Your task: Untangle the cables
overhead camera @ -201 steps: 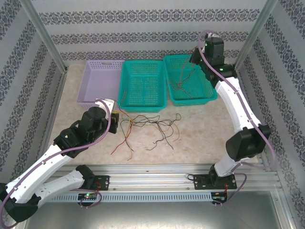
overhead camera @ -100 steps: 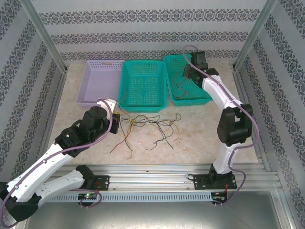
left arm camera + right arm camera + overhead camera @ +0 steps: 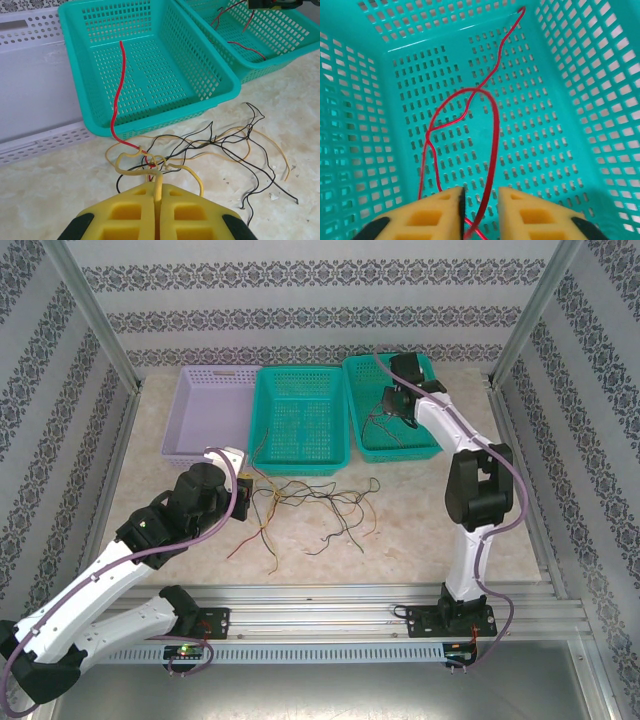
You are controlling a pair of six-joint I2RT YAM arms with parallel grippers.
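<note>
The right gripper [image 3: 481,194] stood parted around a red cable [image 3: 495,125] in the basket [image 3: 365,100], likely releasing it. The left gripper [image 3: 158,189] clenched a yellow cable [image 3: 125,169] from the tangle [image 3: 215,145] on the table [image 3: 45,200]; next, it needed pulling free.

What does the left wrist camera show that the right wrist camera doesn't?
Left wrist: left fingers shut on a yellow cable, the tangle on the table, a red cable draped over the middle basket rim. Right wrist: right fingers parted, a looped red cable between them, close up. Both: the right basket holding that red cable.
</note>
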